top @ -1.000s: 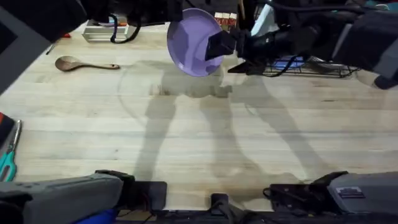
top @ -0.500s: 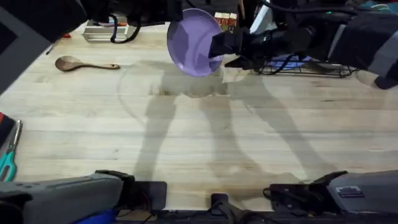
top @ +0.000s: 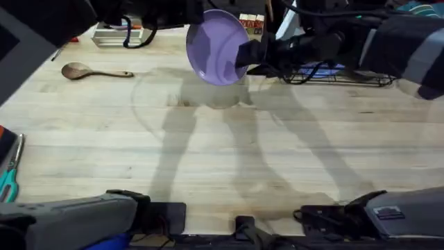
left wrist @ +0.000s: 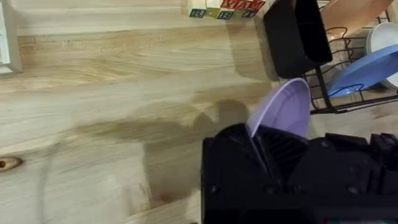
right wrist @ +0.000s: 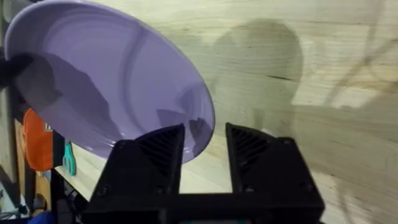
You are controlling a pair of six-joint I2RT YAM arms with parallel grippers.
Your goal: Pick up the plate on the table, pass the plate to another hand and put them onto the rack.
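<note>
Lavender plate (top: 216,47) hung tilted above the bench (top: 222,153) near twelve o'clock, its rim pinched by the left end effector (left wrist: 264,158); the right end effector (right wrist: 205,146) straddled the opposite rim, fingers parted, apparently for transfer toward the rack (top: 340,75).

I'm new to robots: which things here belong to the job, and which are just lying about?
Job: round lavender plastic plate, left claw shut on it, right claw open at its rim, black wire rack, wooden table.

Lying about: wooden spoon, teal-handled scissors.
</note>
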